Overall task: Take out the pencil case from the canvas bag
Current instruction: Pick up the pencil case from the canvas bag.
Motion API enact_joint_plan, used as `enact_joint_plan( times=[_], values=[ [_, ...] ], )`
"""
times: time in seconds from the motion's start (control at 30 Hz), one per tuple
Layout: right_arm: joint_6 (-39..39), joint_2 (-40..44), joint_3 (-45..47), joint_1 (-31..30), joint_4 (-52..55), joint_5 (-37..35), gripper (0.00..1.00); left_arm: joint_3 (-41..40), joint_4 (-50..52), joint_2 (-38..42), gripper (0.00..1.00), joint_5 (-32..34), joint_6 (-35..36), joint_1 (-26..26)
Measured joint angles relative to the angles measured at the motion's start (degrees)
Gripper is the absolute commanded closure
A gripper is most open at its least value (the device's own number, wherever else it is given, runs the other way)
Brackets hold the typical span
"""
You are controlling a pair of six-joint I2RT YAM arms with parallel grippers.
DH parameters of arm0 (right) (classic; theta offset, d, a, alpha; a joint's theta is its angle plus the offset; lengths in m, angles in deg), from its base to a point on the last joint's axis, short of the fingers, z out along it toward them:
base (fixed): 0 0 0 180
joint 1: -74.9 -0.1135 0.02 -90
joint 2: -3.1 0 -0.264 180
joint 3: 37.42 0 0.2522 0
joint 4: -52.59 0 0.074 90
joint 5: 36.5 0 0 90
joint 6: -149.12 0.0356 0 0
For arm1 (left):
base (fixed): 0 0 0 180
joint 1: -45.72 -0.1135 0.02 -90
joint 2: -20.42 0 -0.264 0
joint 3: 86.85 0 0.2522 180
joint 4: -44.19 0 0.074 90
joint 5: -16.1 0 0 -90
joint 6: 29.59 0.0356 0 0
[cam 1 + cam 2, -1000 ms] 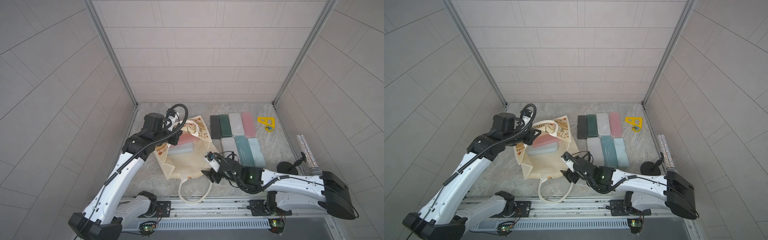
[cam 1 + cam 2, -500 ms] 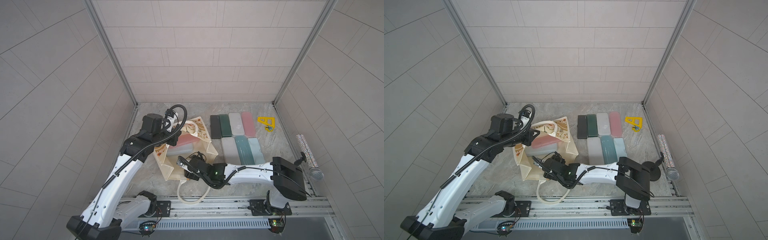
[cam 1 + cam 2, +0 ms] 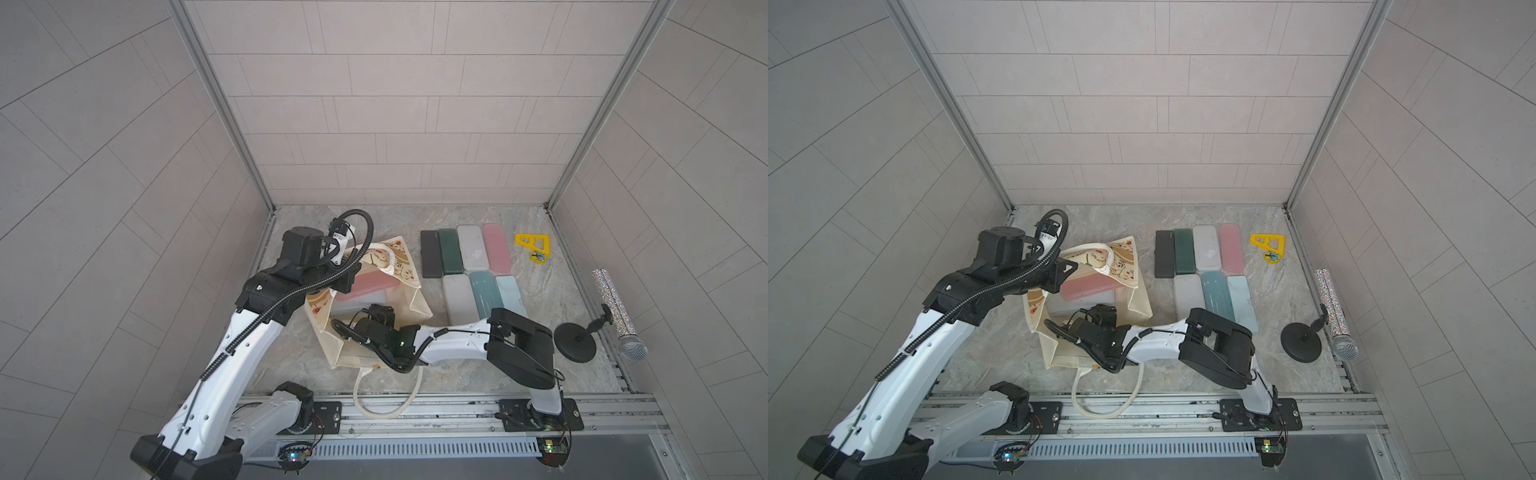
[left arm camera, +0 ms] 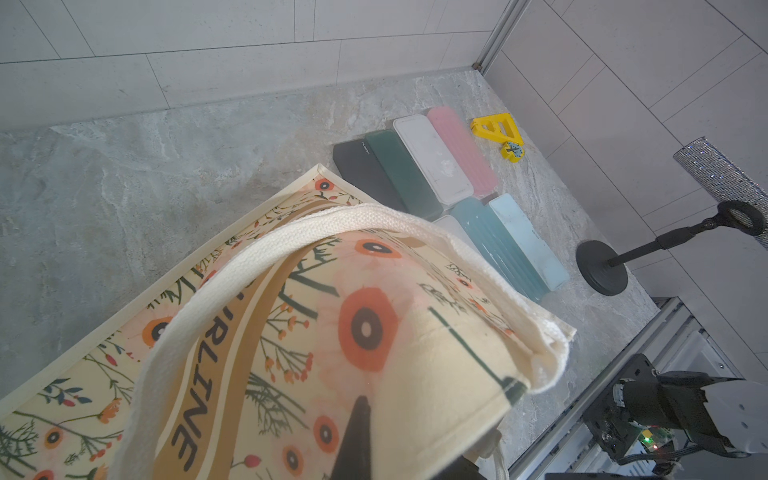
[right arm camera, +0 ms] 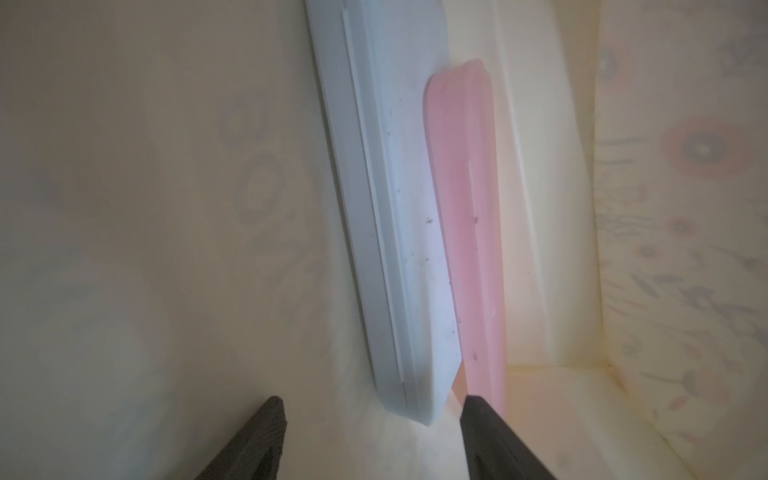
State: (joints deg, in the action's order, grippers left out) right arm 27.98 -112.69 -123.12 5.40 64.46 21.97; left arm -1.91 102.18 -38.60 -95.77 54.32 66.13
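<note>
Cream canvas surrounds my right claw (image 5: 372,401), jaws apart and empty inside the bag (image 3: 336,353). The white case (image 5: 386,208) lies dead ahead, long axis running away from the tips, pink case (image 5: 465,187) beside it. Left claw (image 3: 1067,268) is clamped on the rim; right is nearer.
</note>
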Motion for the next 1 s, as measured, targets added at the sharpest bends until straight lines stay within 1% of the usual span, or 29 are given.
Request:
enact_joint_plan(
  times=[0.3,0.67,1.0],
  values=[
    [-9.9,-7.3,-5.0,1.0,-5.0,-6.6,0.3,0.3,1.1,0.5,1.0,-0.2,0.2,0.0],
    [-15.2,-11.5,-7.9,3.7,-10.4,-8.5,0.34,0.6,1.9,0.6,1.0,-1.3,0.4,0.0],
    [-17.8,-12.9,-9.5,4.6,-13.8,-8.9,0.46,0.6,2.3,0.6,1.0,-1.4,0.6,0.0]
  ],
)
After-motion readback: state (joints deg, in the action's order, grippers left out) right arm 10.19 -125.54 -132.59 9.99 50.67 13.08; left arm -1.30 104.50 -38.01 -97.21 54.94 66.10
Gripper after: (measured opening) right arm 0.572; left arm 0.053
